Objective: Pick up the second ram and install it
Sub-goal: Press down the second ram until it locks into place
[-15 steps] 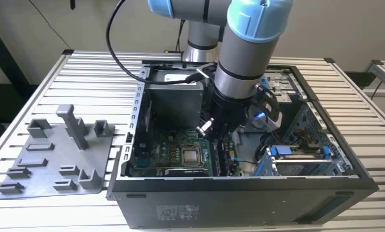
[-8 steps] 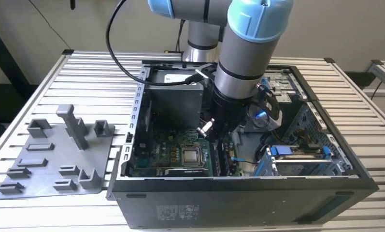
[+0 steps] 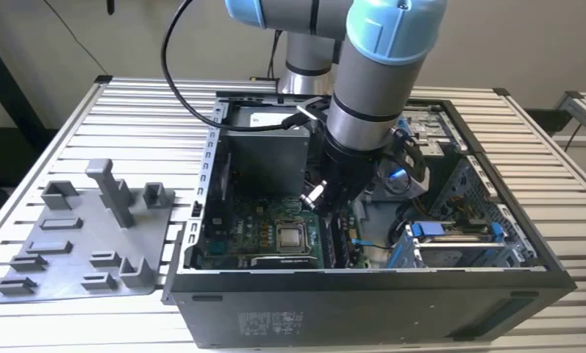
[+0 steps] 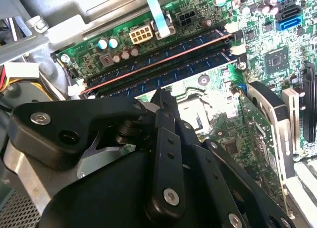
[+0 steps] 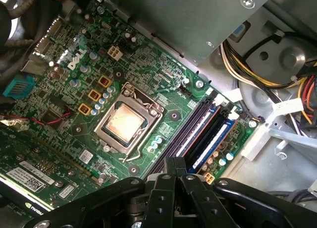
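While the arm hangs inside the open computer case (image 3: 528, 254), the gripper (image 5: 174, 164) has its fingers pressed together, pinching nothing, tips just above the memory slots (image 5: 208, 129). The second ram (image 4: 158, 57) lies seated directly ahead of the fingertips, its long axis running along the slots, crosswise to the closed fingers.
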{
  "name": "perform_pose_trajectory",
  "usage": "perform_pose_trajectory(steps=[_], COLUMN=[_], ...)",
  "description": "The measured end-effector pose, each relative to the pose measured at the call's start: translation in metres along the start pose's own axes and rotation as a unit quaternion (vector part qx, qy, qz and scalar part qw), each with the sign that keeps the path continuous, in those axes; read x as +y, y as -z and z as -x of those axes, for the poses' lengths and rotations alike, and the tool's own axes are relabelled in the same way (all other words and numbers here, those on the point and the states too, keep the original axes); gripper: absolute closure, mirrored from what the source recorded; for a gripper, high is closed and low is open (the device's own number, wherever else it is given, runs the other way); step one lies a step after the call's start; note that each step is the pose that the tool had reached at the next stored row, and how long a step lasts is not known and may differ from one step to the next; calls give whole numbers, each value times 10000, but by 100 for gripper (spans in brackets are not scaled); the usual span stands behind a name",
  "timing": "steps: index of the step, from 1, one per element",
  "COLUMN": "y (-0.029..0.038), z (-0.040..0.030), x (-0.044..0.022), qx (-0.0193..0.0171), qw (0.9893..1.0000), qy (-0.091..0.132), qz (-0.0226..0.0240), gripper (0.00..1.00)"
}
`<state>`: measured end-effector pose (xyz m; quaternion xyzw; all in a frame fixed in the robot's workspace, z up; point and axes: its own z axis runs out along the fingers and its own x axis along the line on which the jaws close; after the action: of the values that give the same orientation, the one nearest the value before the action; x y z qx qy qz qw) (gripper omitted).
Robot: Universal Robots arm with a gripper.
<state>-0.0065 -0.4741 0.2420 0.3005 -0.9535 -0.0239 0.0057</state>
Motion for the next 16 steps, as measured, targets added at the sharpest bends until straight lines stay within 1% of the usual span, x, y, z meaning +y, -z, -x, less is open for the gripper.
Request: perform_pose_trajectory(steps=[11,14,16], y=[0,0,0], z=[0,0,0], x=[0,0,0], qx=[2,11,18], qw=[10000,9998,9993], qy=[21,219,372], qz=[0,1,2], gripper=[89,89,89])
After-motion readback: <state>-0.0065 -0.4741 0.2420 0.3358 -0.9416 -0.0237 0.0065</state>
